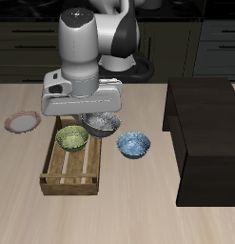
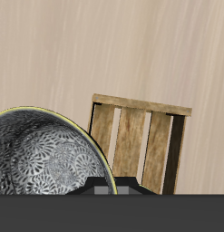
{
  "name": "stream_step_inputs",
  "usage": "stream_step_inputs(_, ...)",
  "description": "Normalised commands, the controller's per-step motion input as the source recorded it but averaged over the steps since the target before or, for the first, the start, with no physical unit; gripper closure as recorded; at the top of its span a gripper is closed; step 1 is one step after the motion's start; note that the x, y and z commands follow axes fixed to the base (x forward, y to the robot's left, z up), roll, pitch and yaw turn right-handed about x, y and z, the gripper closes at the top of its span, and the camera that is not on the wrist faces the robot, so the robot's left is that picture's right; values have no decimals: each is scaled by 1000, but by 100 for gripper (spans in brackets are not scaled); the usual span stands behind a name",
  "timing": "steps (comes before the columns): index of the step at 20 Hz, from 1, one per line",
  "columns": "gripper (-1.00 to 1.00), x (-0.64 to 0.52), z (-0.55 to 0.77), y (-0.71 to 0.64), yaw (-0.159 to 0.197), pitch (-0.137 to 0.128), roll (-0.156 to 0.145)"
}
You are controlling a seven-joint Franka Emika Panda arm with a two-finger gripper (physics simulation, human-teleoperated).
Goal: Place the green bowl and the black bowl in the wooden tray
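The wooden tray (image 1: 73, 167) lies on the table before the robot and also shows in the wrist view (image 2: 141, 140). The green bowl (image 1: 71, 138) sits upright inside the tray at its far end; the wrist view does not show it. The black bowl (image 1: 103, 122), dark outside and grey-white speckled inside, hangs under my gripper (image 1: 95, 114) above the tray's far corner. In the wrist view it fills the lower left of the frame close to the camera (image 2: 45, 163), with my gripper (image 2: 104, 188) shut on its rim.
A blue bowl (image 1: 134, 145) stands on the table beside the tray. A small pink-rimmed plate (image 1: 22, 121) lies on the tray's other side. A large dark box (image 1: 206, 133) stands beside the blue bowl.
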Motion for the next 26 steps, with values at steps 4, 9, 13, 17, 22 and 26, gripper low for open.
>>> stream_step_inputs(4,100,-66,45,-248,-28,-12,-34)
stream_step_inputs(9,100,-98,-16,-280,-23,-9,-27)
stream_step_inputs(13,100,-17,-14,-139,-18,-7,-18)
stream_step_inputs(17,100,17,-129,-273,-19,7,-31)
stream_step_inputs(22,100,-3,-276,-313,-49,27,-41)
stream_step_inputs(26,100,83,-358,-289,-8,47,-50)
